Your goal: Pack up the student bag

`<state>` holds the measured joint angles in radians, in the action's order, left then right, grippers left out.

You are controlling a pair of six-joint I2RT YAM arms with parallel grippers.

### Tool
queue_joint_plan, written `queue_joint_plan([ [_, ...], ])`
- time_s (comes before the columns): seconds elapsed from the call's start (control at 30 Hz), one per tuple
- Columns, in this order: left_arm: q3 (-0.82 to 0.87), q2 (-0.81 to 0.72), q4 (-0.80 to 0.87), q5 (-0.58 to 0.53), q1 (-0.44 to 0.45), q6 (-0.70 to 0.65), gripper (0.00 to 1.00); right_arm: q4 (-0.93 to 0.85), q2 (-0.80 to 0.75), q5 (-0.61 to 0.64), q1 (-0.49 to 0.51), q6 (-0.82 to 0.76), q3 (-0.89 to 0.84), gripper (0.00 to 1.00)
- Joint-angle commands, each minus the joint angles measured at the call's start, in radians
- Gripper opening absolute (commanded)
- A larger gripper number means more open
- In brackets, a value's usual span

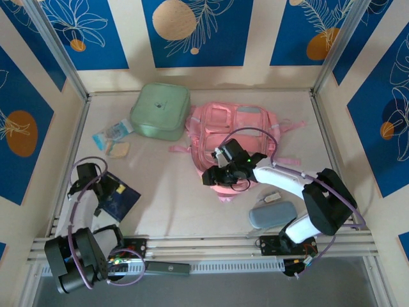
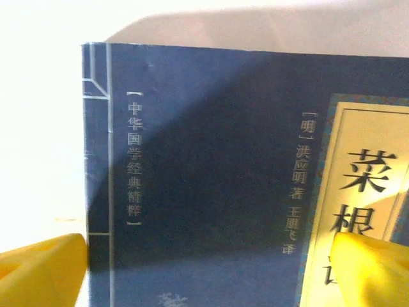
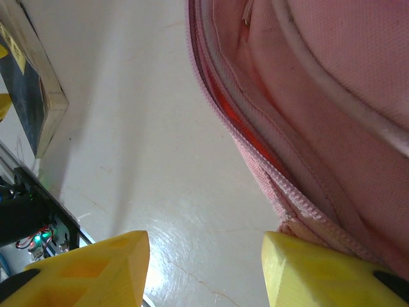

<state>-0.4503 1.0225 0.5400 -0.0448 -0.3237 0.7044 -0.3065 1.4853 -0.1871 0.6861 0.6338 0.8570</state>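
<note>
We reckon book (image 2: 211,141) pickup: left end effector (image 2: 214,256) apart over it, right end effector (image 3: 204,256) apart beside the student bag (image 1: 236,131); next, close squarely.

Table (image 1: 172,211), contents as laid:
- Student bag (image 1: 233,137) lay flat at 1 o'clock from centre.
- Square zip case (image 1: 160,110) sat just beside the bag, at its 10 o'clock.
- Two packets (image 1: 114,132) lay at the case's 8 o'clock.
- Book (image 1: 121,197) lay at 8 o'clock from centre.
- Pouch (image 1: 273,214) lay apart from the bag, at its 5 o'clock.
</note>
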Motion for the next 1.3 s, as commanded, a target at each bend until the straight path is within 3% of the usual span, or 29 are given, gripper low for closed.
queue_joint_plan([
  [0.0,-0.004,0.036,-0.053,0.043,0.091,-0.029,0.93,0.012,0.021,-0.013,-0.014,0.009,-0.012,0.50],
  [0.43,-0.197,0.322,-0.093,0.016,0.583,-0.037,0.89,-0.038,0.036,0.022,-0.004,0.000,0.030,0.50],
  [0.63,-0.267,0.434,-0.218,0.155,0.709,-0.047,0.89,-0.047,0.082,0.040,0.021,0.024,0.092,0.50],
  [0.87,-0.247,0.305,-0.163,0.047,0.709,-0.054,0.92,-0.065,0.186,0.065,0.103,0.077,0.231,0.51],
  [1.0,-0.178,0.198,-0.176,0.104,0.666,-0.029,0.91,-0.083,0.314,0.098,0.151,0.112,0.351,0.52],
  [1.27,-0.022,0.083,-0.239,0.200,0.621,0.124,0.78,-0.163,0.525,0.198,0.194,0.162,0.582,0.50],
])
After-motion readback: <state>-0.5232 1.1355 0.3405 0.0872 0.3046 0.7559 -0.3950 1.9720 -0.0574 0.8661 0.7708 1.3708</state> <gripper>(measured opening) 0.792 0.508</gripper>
